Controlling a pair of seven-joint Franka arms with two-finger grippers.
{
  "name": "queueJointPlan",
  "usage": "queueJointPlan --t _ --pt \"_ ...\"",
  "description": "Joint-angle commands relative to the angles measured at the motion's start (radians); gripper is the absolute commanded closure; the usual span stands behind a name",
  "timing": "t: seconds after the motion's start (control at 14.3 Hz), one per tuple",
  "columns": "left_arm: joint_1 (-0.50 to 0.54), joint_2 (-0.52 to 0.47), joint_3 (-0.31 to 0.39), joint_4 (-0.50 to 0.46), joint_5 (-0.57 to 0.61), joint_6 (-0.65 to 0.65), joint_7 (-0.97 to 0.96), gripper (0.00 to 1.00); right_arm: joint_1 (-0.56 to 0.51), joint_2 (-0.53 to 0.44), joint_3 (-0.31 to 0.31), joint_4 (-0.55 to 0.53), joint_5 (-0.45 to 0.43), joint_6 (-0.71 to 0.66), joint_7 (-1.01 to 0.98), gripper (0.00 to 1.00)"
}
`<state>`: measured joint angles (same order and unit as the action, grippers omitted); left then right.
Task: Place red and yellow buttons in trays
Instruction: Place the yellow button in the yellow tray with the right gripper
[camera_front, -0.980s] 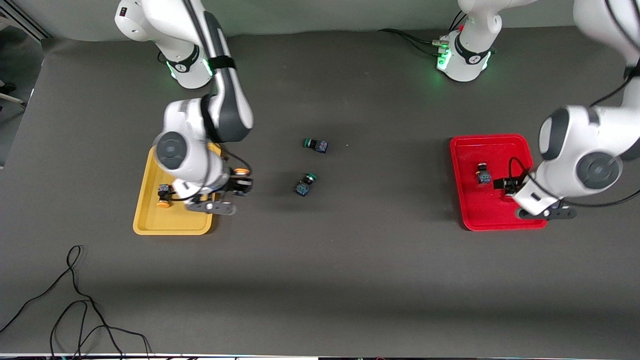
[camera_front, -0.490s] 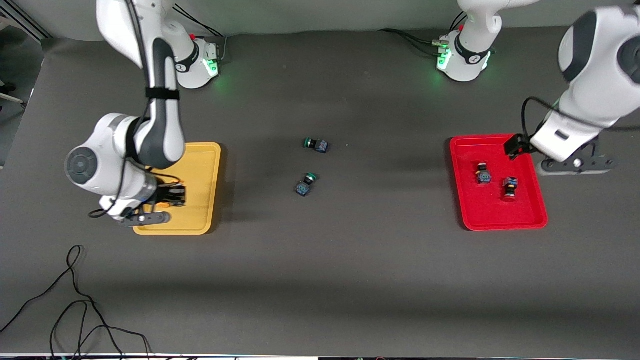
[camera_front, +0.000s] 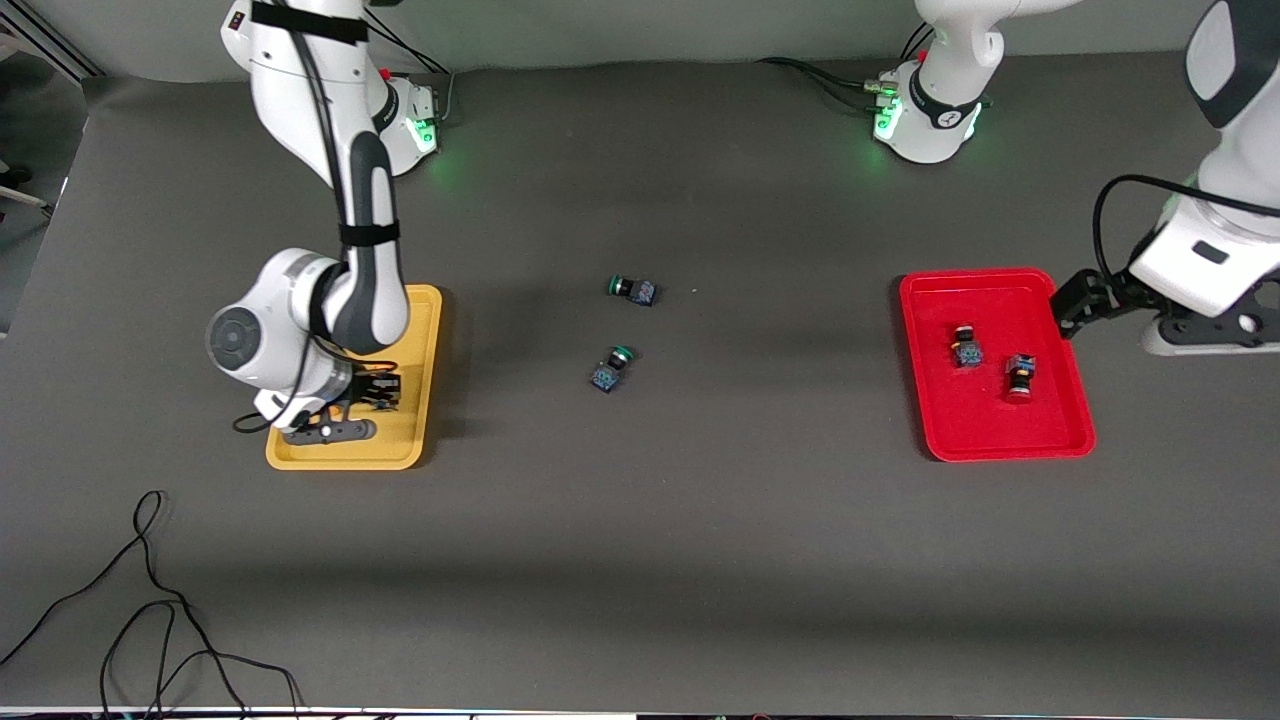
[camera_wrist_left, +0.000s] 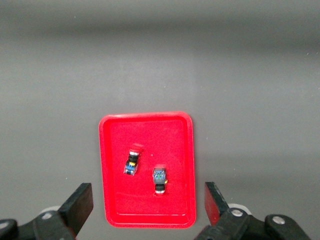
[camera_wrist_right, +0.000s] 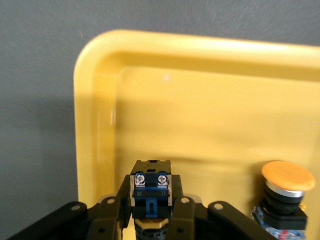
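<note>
Your right claw (camera_wrist_right: 150, 220) sits low in the yellow tray (camera_front: 420, 330), at the right arm's end of the bench (camera_front: 700, 560). Its fingers (camera_wrist_right: 120, 197) pinch a button by its black-and-blue body (camera_wrist_right: 151, 192), and the right wrist view shows the terminal end of that body facing the camera. Just beside it in the same tray stands a second button with an orange-yellow cap (camera_wrist_right: 288, 176), apart from the claw.

Your left claw (camera_wrist_left: 150, 202) hangs over the edge of the red tray (camera_front: 1000, 430) at the left arm's end of the bench, its fingers (camera_wrist_left: 80, 202) spread wide and holding nothing. In that tray lie two red-capped buttons, one (camera_front: 965, 348) farther from the front camera and the other (camera_front: 1019, 377) nearer to it, close to each other but not touching.

On the bare bench between the trays lie two green-capped switches, one (camera_front: 632, 290) farther from the front camera than the other (camera_front: 610, 369).
</note>
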<state>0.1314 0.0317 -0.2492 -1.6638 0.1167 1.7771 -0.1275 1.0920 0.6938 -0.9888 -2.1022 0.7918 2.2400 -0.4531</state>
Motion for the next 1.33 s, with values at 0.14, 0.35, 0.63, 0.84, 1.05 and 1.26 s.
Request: queueJointPlan --t 0.14,0.35,0.63,0.84,1.05,1.26 --pt "-0.007 -0.01 0.007 0.01 -0.025 -0.074 0.022 0.01 0.005 -0.029 -0.024 0.021 0.023 -0.006 0.026 0.0" --pt "-0.006 -0.183 0.008 -0.219 -0.032 0.017 0.022 0.01 0.051 -0.04 -0.132 0.082 -0.015 -0.115 0.072 0.0" --pt "-0.006 -0.191 0.01 -0.205 -0.032 0.013 0.031 0.01 0.103 -0.05 -0.296 0.298 -0.144 -0.426 0.217 0.0" --pt "0.002 -0.162 0.013 -0.163 -0.074 -0.011 0.042 0.01 0.222 -0.05 -0.491 0.34 -0.146 -0.551 0.218 0.0" --pt "0.001 -0.142 0.014 -0.139 -0.075 -0.021 0.043 0.01 0.29 -0.048 -0.602 0.356 -0.163 -0.582 0.22 0.0" --pt "0.001 -0.127 0.013 -0.125 -0.075 -0.039 0.045 0.01 0.25 -0.098 -0.593 0.421 -0.216 -0.609 0.229 0.0"
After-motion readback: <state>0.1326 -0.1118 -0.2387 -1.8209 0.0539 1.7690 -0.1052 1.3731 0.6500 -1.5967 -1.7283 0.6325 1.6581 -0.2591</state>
